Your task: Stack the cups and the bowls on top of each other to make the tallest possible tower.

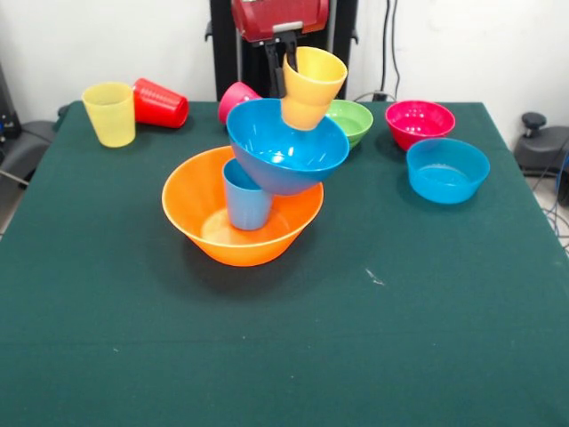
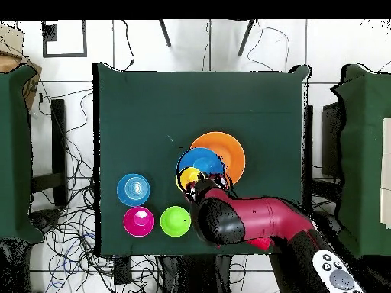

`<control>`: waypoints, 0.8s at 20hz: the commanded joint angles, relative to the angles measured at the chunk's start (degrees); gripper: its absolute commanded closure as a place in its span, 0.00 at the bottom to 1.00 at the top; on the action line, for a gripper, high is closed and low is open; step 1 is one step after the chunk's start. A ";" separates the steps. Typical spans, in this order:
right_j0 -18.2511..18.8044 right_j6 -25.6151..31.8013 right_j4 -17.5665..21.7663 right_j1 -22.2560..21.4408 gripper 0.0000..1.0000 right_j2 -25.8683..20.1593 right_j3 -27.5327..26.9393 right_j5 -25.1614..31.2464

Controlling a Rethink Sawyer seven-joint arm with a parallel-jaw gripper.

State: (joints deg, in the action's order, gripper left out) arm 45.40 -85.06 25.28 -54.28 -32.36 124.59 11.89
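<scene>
The tower stands mid-table: a large orange bowl (image 1: 213, 233) (image 2: 233, 149) holds an upright light blue cup (image 1: 245, 200), and a large blue bowl (image 1: 284, 151) (image 2: 201, 161) rests tilted on that cup. My gripper (image 1: 290, 78) (image 2: 200, 184) is shut on the rim of a yellow-orange cup (image 1: 311, 87) (image 2: 189, 179). This cup hangs tilted, its base at the blue bowl's back rim. A yellow cup (image 1: 109, 113) stands at the far left beside a red cup (image 1: 161, 102) lying on its side. A pink cup (image 1: 235, 95) peeks from behind the blue bowl.
A green bowl (image 1: 353, 120) (image 2: 176, 221), a magenta bowl (image 1: 420, 123) (image 2: 139, 221) and a small blue bowl (image 1: 447, 169) (image 2: 134, 189) sit to one side on the green table (image 1: 400, 311). The red arm (image 2: 248, 220) reaches over the table's edge.
</scene>
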 commanded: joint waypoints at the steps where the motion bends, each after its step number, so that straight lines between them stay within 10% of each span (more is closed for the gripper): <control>1: -2.05 -1.34 6.38 -0.46 1.00 2.14 -2.81 1.51; 16: 0.13 0.26 6.54 -1.38 1.00 0.21 -3.80 3.80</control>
State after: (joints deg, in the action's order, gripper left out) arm 45.83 -85.06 27.42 -56.60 -32.28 123.62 11.89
